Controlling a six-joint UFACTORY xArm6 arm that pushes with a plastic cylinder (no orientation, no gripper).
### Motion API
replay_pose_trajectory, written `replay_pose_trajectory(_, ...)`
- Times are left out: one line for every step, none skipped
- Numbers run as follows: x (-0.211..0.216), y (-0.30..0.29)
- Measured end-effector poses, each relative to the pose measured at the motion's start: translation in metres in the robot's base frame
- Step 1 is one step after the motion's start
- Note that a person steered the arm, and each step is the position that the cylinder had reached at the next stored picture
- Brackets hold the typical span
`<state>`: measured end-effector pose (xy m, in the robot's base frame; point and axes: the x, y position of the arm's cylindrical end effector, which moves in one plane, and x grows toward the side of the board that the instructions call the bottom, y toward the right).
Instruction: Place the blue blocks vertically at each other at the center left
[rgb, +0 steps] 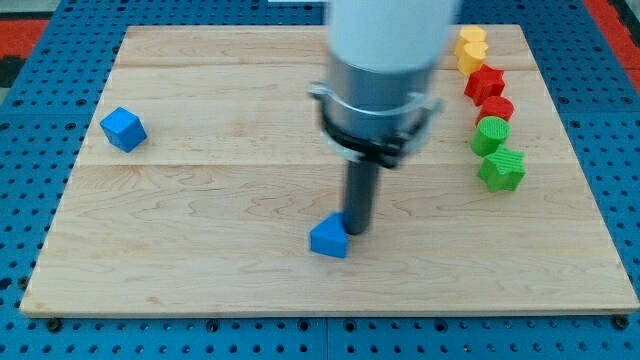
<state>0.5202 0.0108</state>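
While the tip (356, 232) touches the near blue block (329, 239) on its right, the other blue block (123, 129) sits far left; no fingers exist. Pairing is judged outstanding.

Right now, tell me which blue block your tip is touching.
The blue block near the board's bottom centre; my tip sits against its right side. The other blue cube lies far away at the view's left.
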Motion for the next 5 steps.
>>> replay_pose_trajectory(0.005, 0.071)
replay_pose_trajectory(0.027, 0.051)
replay_pose_trajectory(0.021, -0.045)
replay_pose_trajectory(0.008, -0.107)
replay_pose_trajectory(0.024, -0.096)
